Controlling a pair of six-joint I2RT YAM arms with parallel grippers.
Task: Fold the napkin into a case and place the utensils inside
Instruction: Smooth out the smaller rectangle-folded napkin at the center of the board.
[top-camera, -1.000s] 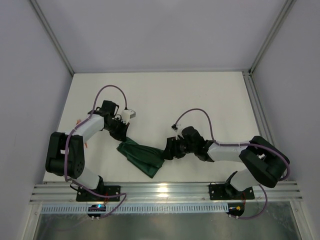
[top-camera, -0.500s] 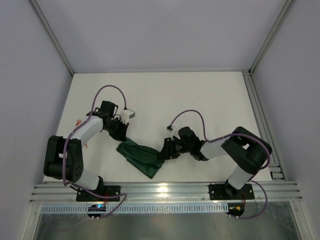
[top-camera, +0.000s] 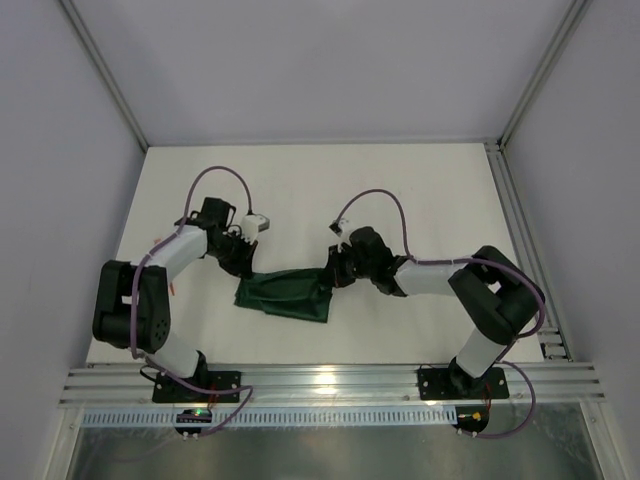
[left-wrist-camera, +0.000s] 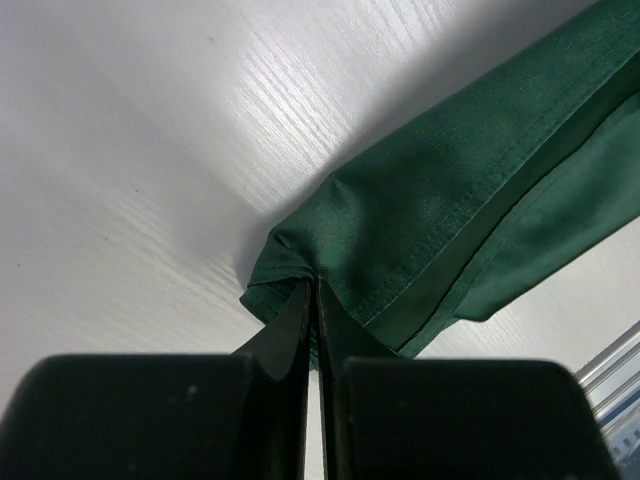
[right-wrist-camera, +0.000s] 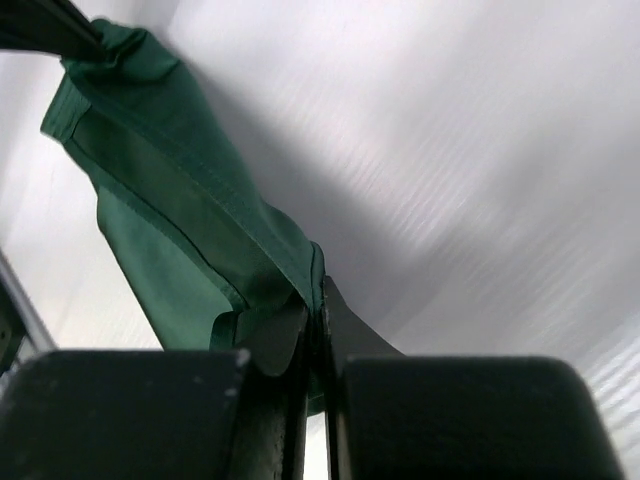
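Observation:
The dark green napkin (top-camera: 285, 293) is folded into a narrow band and stretched left to right between both grippers. My left gripper (top-camera: 250, 268) is shut on its left corner; in the left wrist view the tips (left-wrist-camera: 313, 285) pinch the bunched cloth (left-wrist-camera: 450, 200). My right gripper (top-camera: 331, 275) is shut on the right end; in the right wrist view the tips (right-wrist-camera: 320, 300) clamp a hemmed fold of the napkin (right-wrist-camera: 170, 180). Of the utensils, only a thin orange sliver (top-camera: 171, 290) shows beside the left arm.
The white table (top-camera: 420, 190) ends in a metal rail (top-camera: 330, 382) at the near edge. Grey walls close in the left, back and right sides. Purple cables (top-camera: 375, 195) loop above both wrists.
My right gripper has shut on the napkin's right end and drawn it away from the near edge. The cloth lay diagonally; it now runs level between the grippers.

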